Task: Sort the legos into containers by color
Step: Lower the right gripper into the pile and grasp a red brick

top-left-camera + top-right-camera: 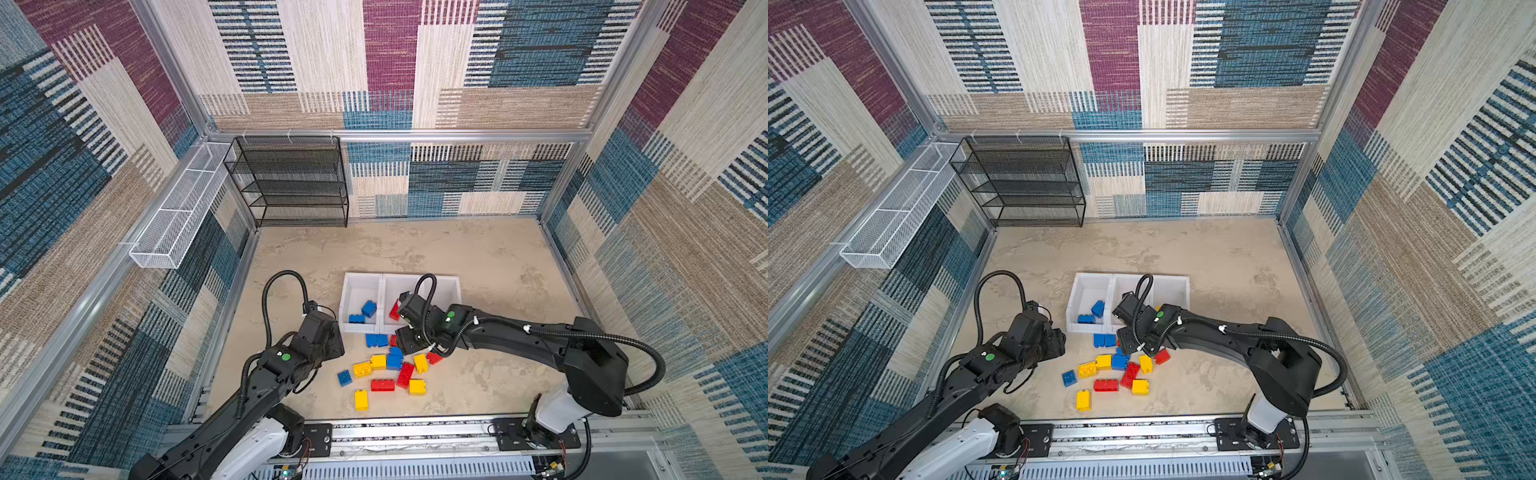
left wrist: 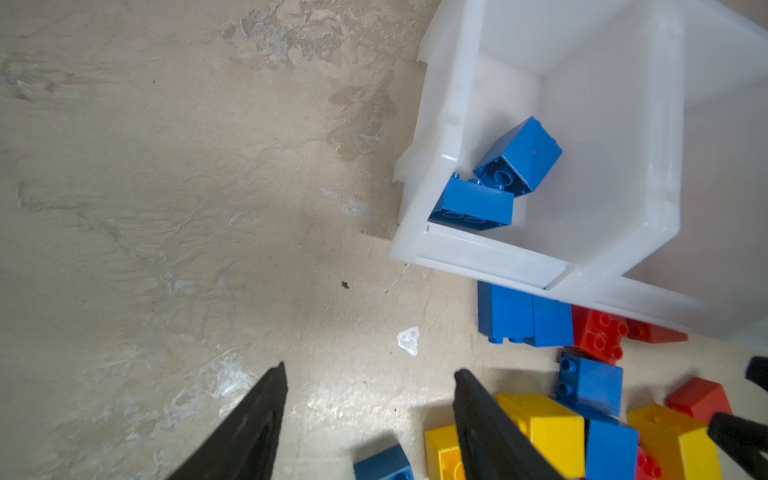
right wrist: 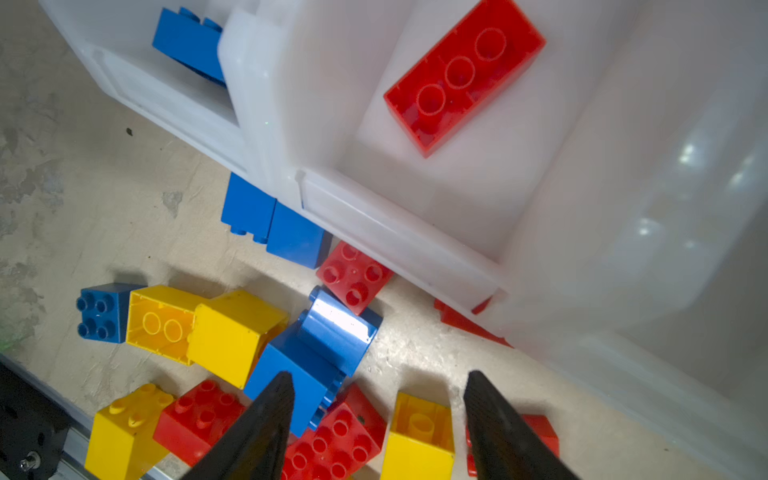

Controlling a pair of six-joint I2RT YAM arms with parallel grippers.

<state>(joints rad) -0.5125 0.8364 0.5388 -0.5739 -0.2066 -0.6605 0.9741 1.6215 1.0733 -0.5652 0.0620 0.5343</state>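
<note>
Far left, one long white wire mesh basket (image 1: 174, 220) hangs on the side wall, and one black mesh shelf rack (image 1: 291, 183) stands in the back corner beside it, both well apart from the work. My left gripper (image 2: 370, 370) hovers over bare beige tabletop (image 2: 166, 208) just beside the pile, jaws apart with nothing between them. Three white plastic open-top bins (image 1: 360, 281) sit joined in a row. The left bin (image 2: 478, 255) holds two blue studded plastic bricks (image 2: 519, 153) leaning together. The middle bin (image 3: 415, 199) holds one oblong red brick (image 3: 465, 75), hollow side up. Loose bricks (image 1: 378, 362) lie on the table just in front of the bins. I count five yellow and at least four red in a top view; the blue ones lie pressed together, so I cannot number them. My right gripper (image 3: 378, 374) hangs over this pile, jaws parted and clamping nothing, a yellow brick (image 3: 419, 436) below the gap. My right arm's wrist (image 1: 419, 316) covers part of the middle and right bins in both top views, so I cannot tell what the right bin (image 1: 451, 286) holds.
</note>
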